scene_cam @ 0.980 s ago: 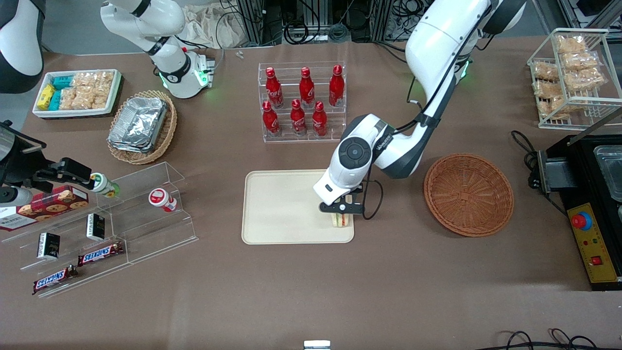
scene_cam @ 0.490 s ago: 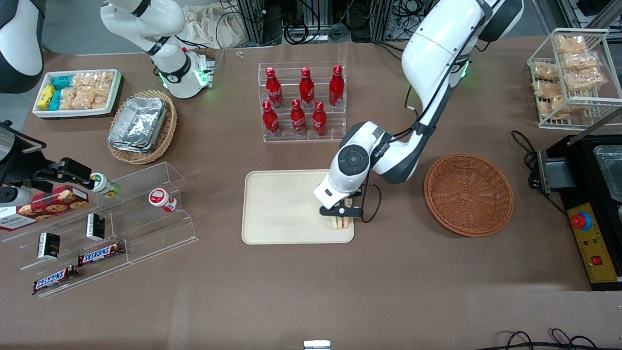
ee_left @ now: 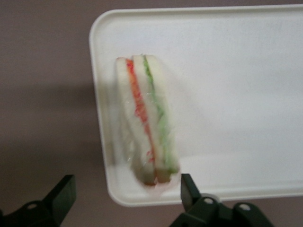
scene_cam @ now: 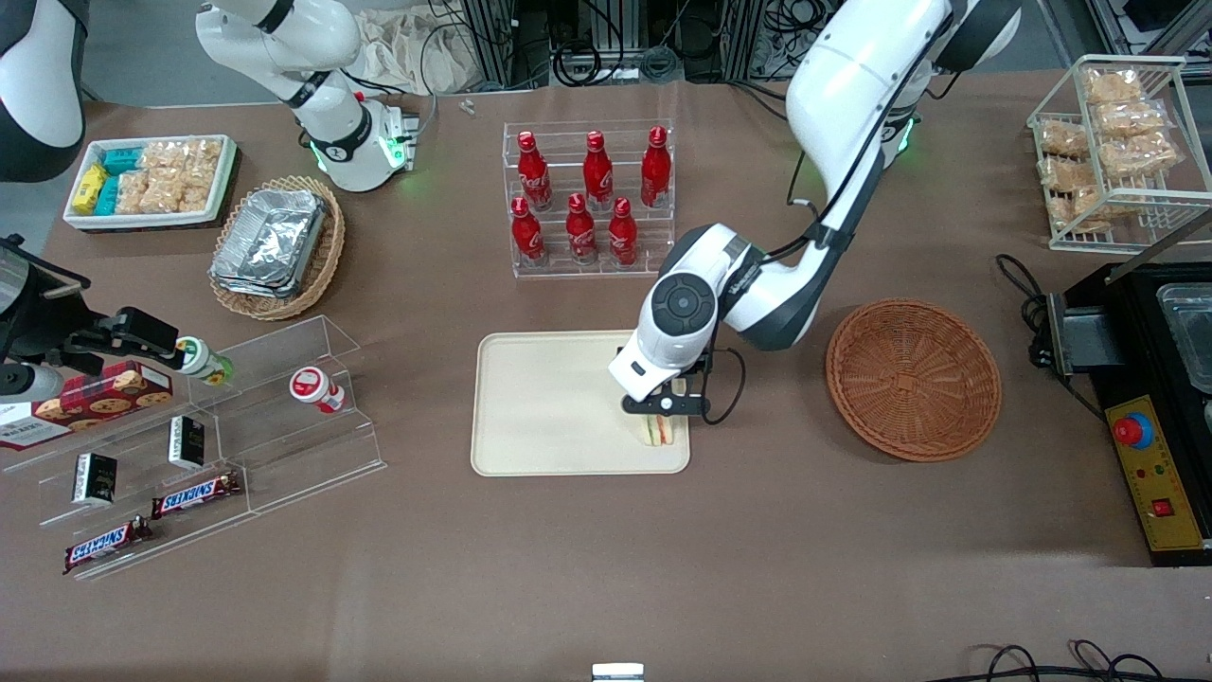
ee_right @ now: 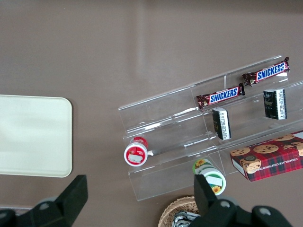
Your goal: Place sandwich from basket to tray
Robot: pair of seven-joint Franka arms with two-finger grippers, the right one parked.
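You have a brown cloth-covered tabletop in front of you, with dark cabling and framing along its edge farthest from the front camera. The cream tray lies flat near the middle, and the sandwich rests on it about midway along the side closest to the basket, lying close along the tray's short rim. Your hand hovers just above that side with its fingers spread wide, one to each side of the sandwich's end and clear of the bread. The wrist camera shows the wedge lying with its red and green filling lines facing up. The round reddish-brown basket sits near the tray toward the working arm's end, with a strip of bare cloth between the two. Most of the tray toward the parked arm's end is bare. Farther from the front camera than the tray stands a clear rack of red bottles, close to the arm's elbow. A clear stepped shelf with snacks lies toward the parked arm's end, apart from the tray.
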